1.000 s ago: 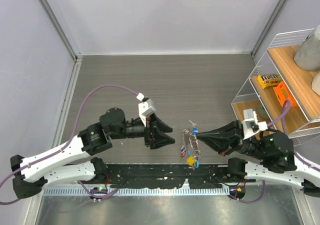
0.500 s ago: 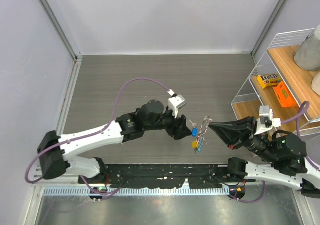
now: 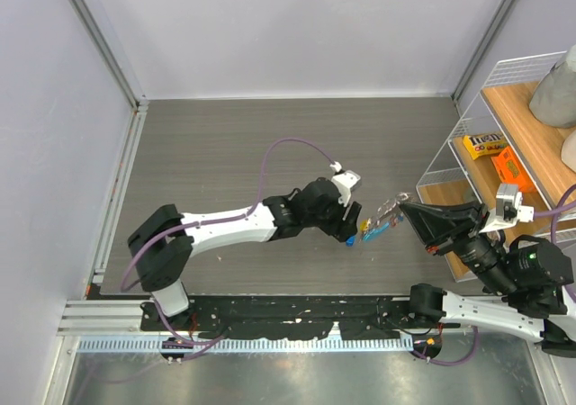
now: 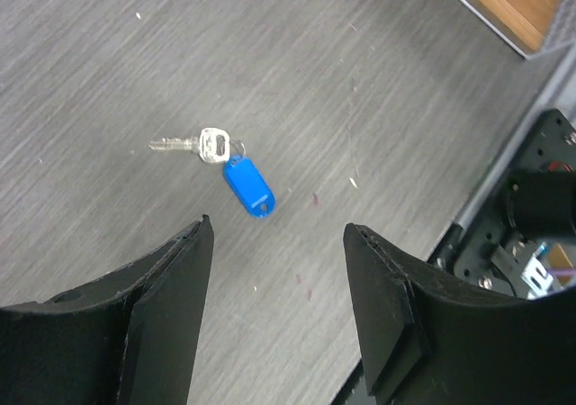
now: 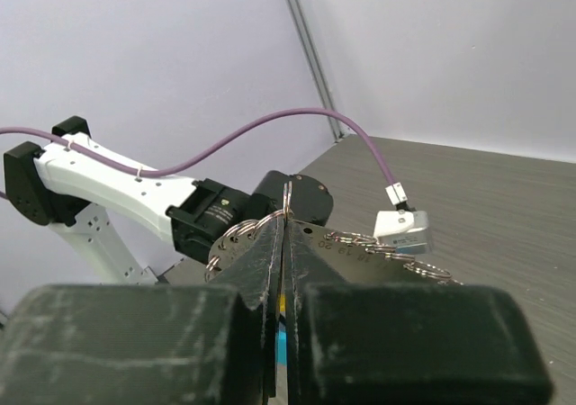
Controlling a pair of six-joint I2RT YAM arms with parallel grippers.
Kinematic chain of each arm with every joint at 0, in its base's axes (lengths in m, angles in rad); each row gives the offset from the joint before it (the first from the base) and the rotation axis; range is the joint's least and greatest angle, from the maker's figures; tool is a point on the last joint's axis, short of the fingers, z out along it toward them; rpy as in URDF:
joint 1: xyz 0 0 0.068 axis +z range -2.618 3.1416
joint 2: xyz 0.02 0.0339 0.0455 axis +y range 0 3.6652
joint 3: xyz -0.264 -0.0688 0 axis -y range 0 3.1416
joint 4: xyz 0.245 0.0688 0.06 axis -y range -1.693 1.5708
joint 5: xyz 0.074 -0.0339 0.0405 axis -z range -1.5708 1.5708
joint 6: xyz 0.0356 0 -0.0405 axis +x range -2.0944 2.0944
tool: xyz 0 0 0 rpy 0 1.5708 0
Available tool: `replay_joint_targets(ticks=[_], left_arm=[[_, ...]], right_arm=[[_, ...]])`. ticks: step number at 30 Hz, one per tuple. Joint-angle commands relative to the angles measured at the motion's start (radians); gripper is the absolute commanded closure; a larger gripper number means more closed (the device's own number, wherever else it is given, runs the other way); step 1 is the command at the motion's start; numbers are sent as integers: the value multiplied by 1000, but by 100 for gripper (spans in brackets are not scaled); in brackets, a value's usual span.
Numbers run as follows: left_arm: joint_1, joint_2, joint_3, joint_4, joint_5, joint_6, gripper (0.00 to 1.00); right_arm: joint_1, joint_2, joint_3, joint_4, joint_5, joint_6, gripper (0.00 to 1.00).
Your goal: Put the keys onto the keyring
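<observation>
A silver key with a blue tag (image 4: 247, 185) lies flat on the grey table; in the top view the tag (image 3: 349, 239) shows just beside my left gripper. My left gripper (image 4: 274, 238) is open and empty, hovering above the table with that key just beyond its fingertips; it also shows in the top view (image 3: 347, 224). My right gripper (image 5: 286, 229) is shut on the keyring (image 5: 360, 243), a silvery plate edged with small rings, held up in the air. In the top view the keyring (image 3: 389, 211) sticks out of the right gripper (image 3: 404, 209), with yellow- and blue-tagged keys (image 3: 369, 231) hanging from it.
A white wire shelf (image 3: 468, 108) with wooden boards stands at the right, holding a yellow box (image 3: 484, 144) and an orange box (image 3: 510, 168). A black base rail (image 3: 297, 315) runs along the near edge. Walls close in the left and far sides.
My left arm has stretched right, ending over the blue-tagged key. My right gripper has moved the keyring back and to the right. The blue-tagged key stayed on the table.
</observation>
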Motion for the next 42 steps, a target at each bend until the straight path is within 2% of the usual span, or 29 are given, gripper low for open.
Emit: replay_joint_targets(ticks=[1,6,14,26,35,42], left_arm=[[-11,83,148,-46,-117,-14,34],[-24,231,279,-144,-166,-15,34],[-24,353,379,-247,-185,-38,38],[-30,433,465,-310,-166,-61,39],[-42,481,517,-358,-196,-69,49],[-45,502,529,-365,-199,-81,52]], right_arm=[[4,-7,40,45,52,-17,94],[4,-8,43,33,48,-13,94],[4,-15,56,11,37,-11,94],[3,-24,35,16,23,-3,94],[3,-41,24,20,12,1,94],[4,-51,23,24,3,4,94]])
